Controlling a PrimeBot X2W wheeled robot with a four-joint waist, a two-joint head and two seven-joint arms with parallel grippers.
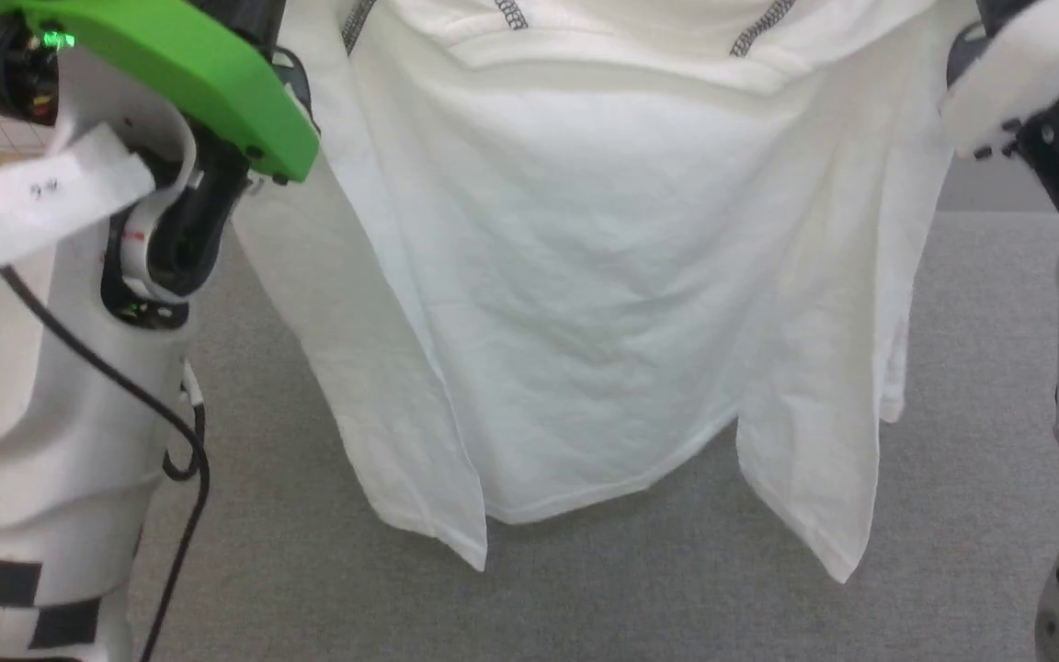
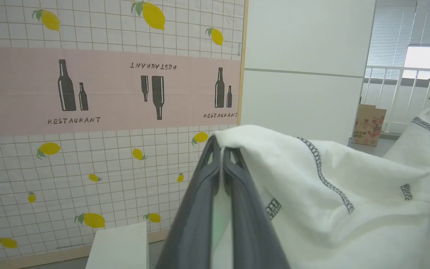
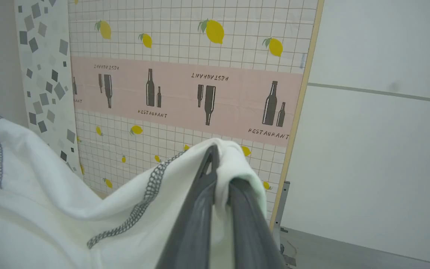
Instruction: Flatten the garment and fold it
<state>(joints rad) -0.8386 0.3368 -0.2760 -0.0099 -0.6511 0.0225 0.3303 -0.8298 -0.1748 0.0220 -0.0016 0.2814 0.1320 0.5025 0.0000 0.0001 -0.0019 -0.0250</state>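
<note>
Your left gripper (image 2: 220, 155) and right gripper (image 3: 219, 158), two in all, were each pinched shut on the one white garment (image 1: 603, 276), its two sleeves (image 1: 373, 386) hanging down.

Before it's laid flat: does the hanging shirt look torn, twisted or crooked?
No damage shows. The white thin-fabric long-sleeved shirt, pinched by the left gripper and right gripper, hangs slightly crooked: its bottom hem slants, lower toward the robot's left.
</note>
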